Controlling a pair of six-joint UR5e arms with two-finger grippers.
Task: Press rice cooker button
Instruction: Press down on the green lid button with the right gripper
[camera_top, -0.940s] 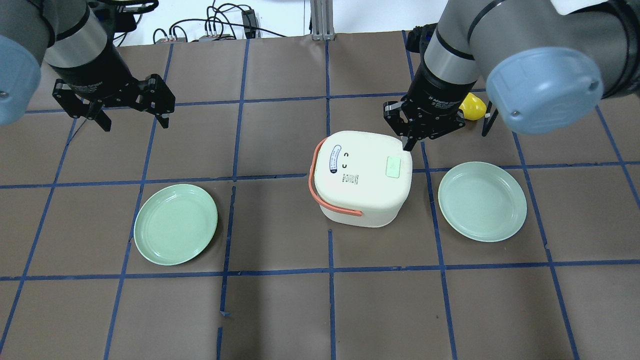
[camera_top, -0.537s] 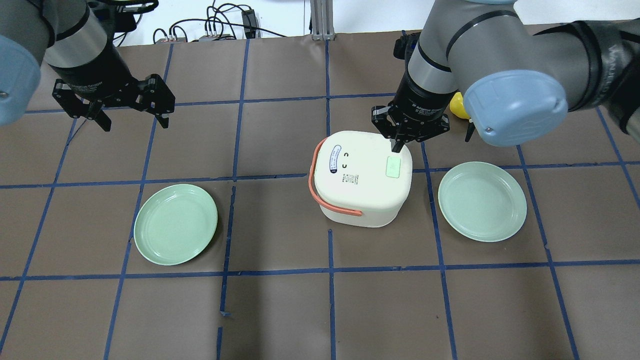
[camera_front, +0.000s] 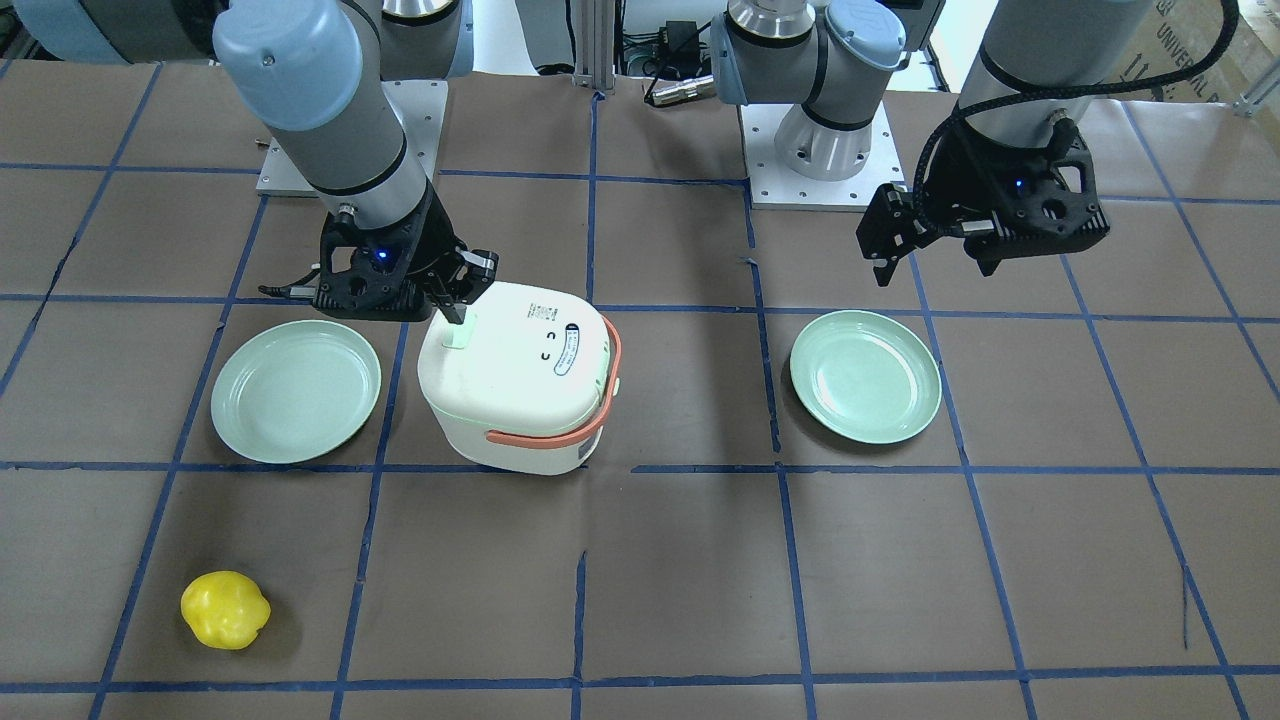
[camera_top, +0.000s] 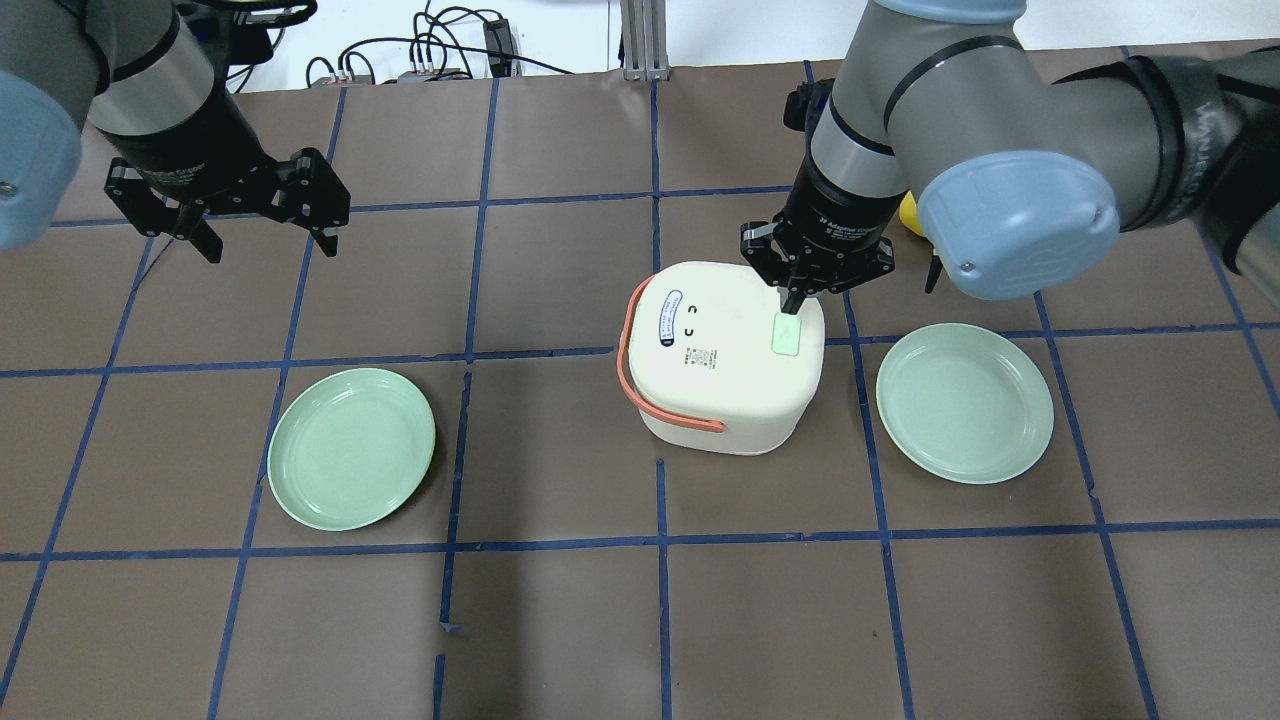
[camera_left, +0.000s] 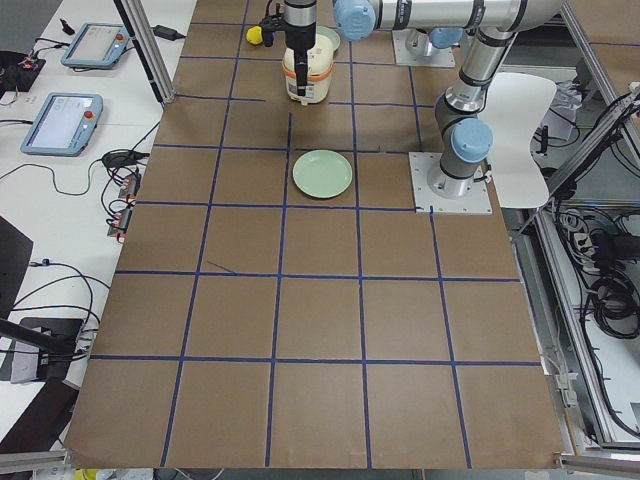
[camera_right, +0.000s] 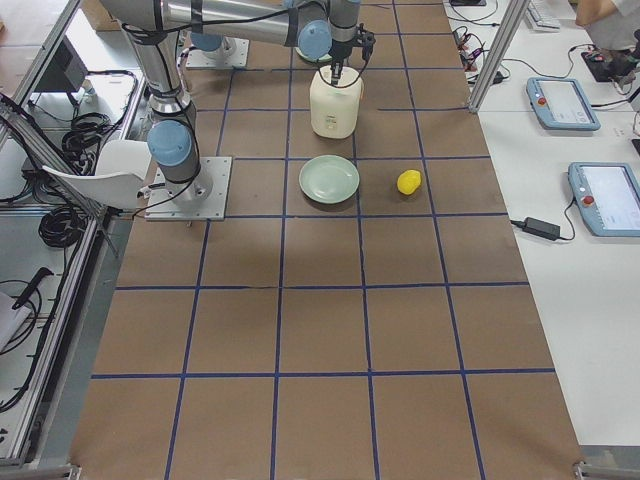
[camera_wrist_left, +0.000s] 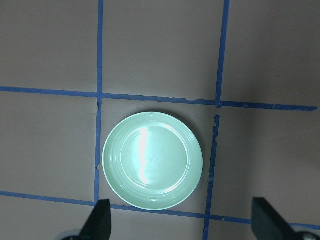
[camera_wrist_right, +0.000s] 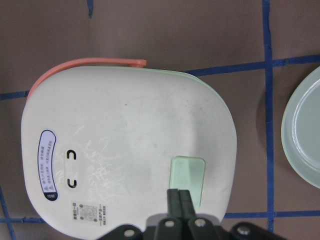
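The rice cooker (camera_top: 720, 360) stands near the middle of the table (camera_top: 560, 620), with its orange handle (camera_top: 630, 370) folded down around the side that faces the robot's left. The pale green button (camera_wrist_right: 190, 172) sits on the lid, at the edge toward the robot's right.

The right gripper (camera_top: 792, 303) points straight down with its fingers pressed together, and it holds nothing. In the overhead view the tips lie at the far edge of the button. The right wrist view shows more exactly that they cover one corner of the button. Whether they really push it, I cannot tell.

The left gripper (camera_top: 270, 238) hangs above the table, well apart from the cooker. It is spread wide and empty. Only its wrist view shows that the first plate (camera_wrist_left: 152, 160) lies almost directly under it.

The second plate (camera_top: 965, 402) lies just beside the cooker on the robot's right. A yellow object (camera_front: 225, 609) is almost hidden behind the right arm in the overhead view. In the front-facing view it shows fully, far out on the table beyond the second plate.
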